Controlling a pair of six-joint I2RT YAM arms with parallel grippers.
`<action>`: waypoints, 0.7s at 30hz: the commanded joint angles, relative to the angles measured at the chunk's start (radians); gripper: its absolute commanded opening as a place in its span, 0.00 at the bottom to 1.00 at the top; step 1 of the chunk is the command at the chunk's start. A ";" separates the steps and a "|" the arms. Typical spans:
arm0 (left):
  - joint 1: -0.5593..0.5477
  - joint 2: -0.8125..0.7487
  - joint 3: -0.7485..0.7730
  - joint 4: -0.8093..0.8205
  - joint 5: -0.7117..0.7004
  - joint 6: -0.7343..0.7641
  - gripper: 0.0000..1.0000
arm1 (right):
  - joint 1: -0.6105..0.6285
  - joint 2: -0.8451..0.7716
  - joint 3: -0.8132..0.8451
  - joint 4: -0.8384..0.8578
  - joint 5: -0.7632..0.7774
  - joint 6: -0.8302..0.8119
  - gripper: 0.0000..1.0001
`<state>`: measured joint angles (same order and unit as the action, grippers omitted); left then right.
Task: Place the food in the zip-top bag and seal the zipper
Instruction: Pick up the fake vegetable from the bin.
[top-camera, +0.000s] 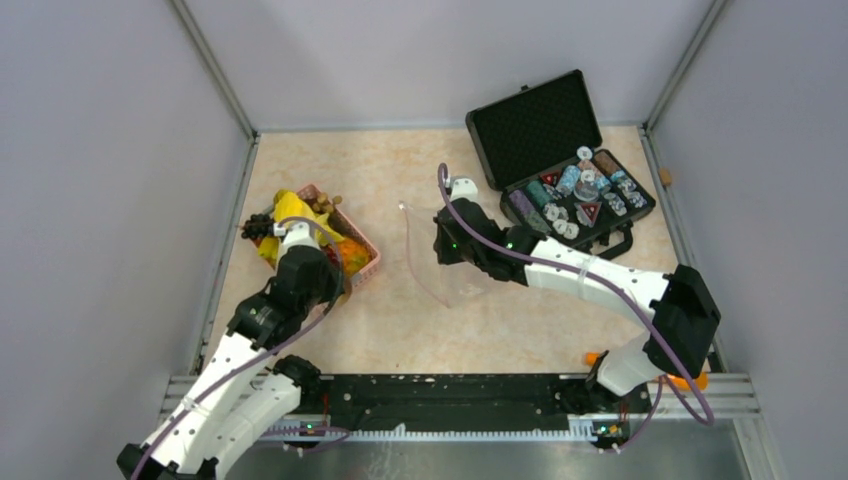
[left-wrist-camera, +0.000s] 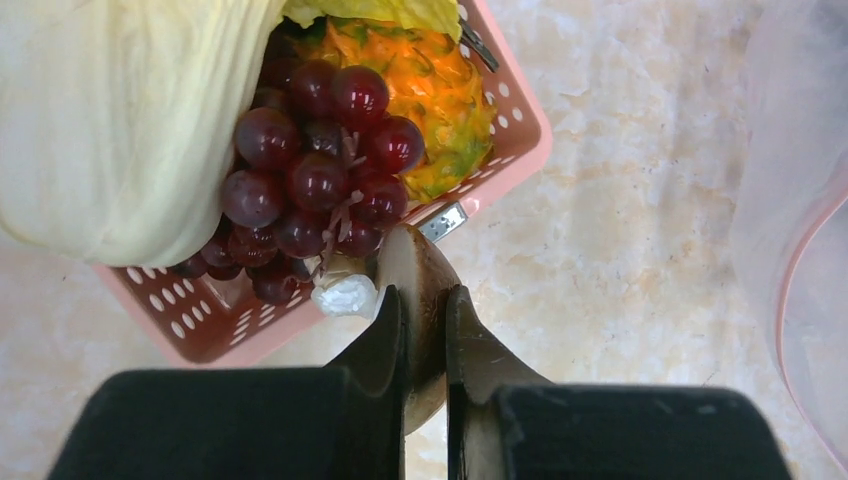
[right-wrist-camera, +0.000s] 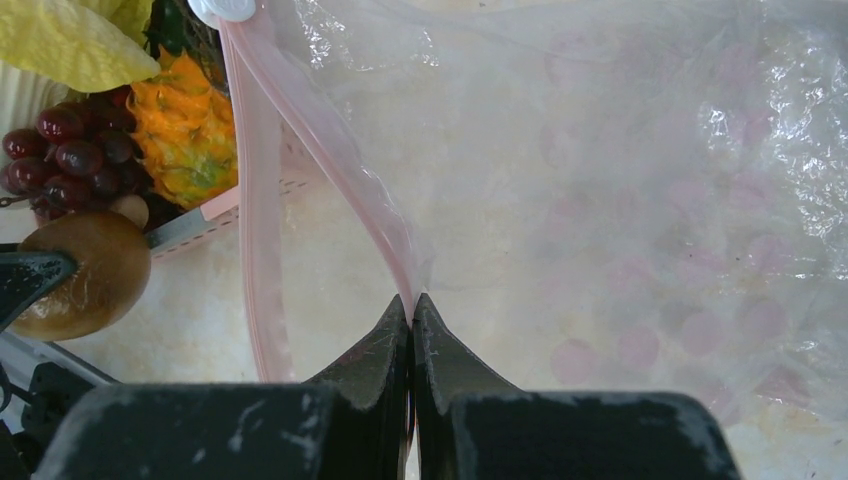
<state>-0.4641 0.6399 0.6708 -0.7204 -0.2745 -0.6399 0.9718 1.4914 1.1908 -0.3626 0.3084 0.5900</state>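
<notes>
We've got our left gripper clamped on the brown mushroom at the edge of the pink basket, right gripper pinching the zipper of the zip-top bag nearby.

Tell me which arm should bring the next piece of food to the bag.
Left. The left gripper grips the brown mushroom at the pink basket; the right gripper pinches the zipper, so it is busy holding the zip-top bag.

The left gripper hangs over the pink basket; the right gripper touches the zip-top bag.
</notes>
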 joint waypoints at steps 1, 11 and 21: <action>0.004 0.090 0.011 0.029 0.081 0.031 0.00 | -0.010 -0.046 -0.007 0.034 -0.003 0.014 0.00; 0.003 0.112 0.053 0.078 0.216 0.069 0.00 | -0.009 -0.053 -0.009 0.029 0.003 0.012 0.00; 0.004 0.008 0.144 0.076 0.267 0.105 0.00 | -0.010 -0.061 -0.013 0.022 0.008 0.012 0.00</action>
<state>-0.4591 0.6628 0.7616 -0.6655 -0.0570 -0.5606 0.9718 1.4727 1.1835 -0.3626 0.3103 0.5957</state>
